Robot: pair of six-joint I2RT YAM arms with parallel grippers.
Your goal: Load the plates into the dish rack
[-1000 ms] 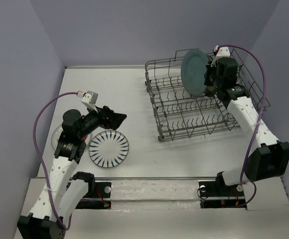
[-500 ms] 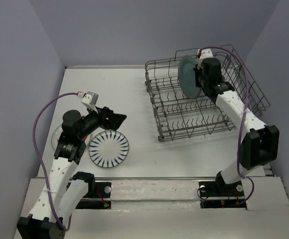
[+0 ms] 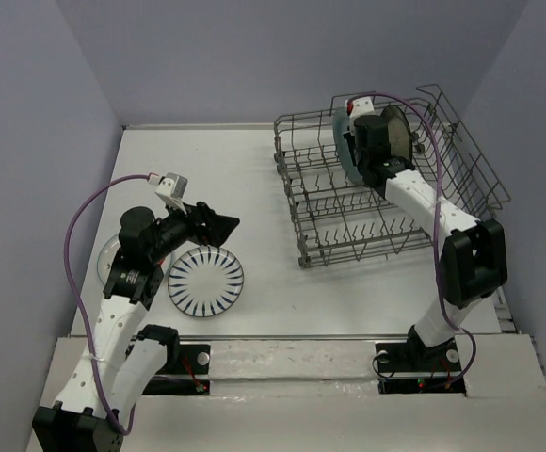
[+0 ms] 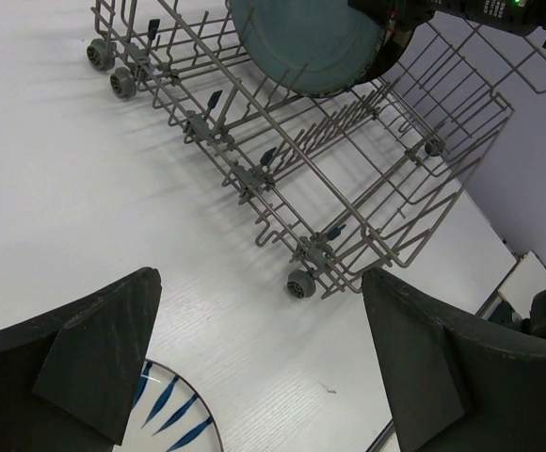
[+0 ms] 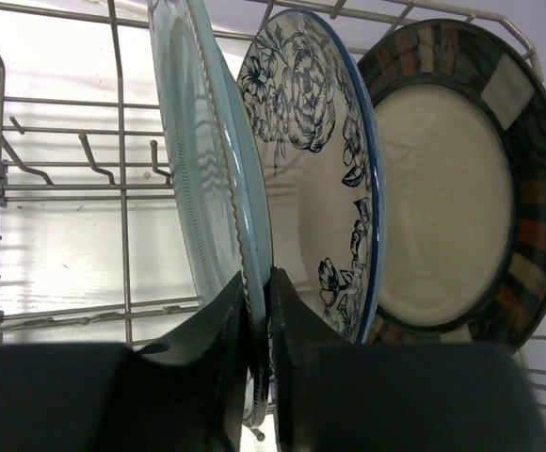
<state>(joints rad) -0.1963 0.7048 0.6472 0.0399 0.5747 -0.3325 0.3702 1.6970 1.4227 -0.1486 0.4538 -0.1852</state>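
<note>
Moved deeper into dish rack [image 3: 348, 222], teal plate [image 5: 196, 188] partly hides blue-floral plate [image 5: 315, 141].

You will find no readable writing here: no text, label, brand name, number or sign shows on anything in view.

five plates [image 5: 311, 188] in all, three standing in the single dish rack [image 3: 348, 226] and two lying on the worktop [image 3: 235, 179].
</note>
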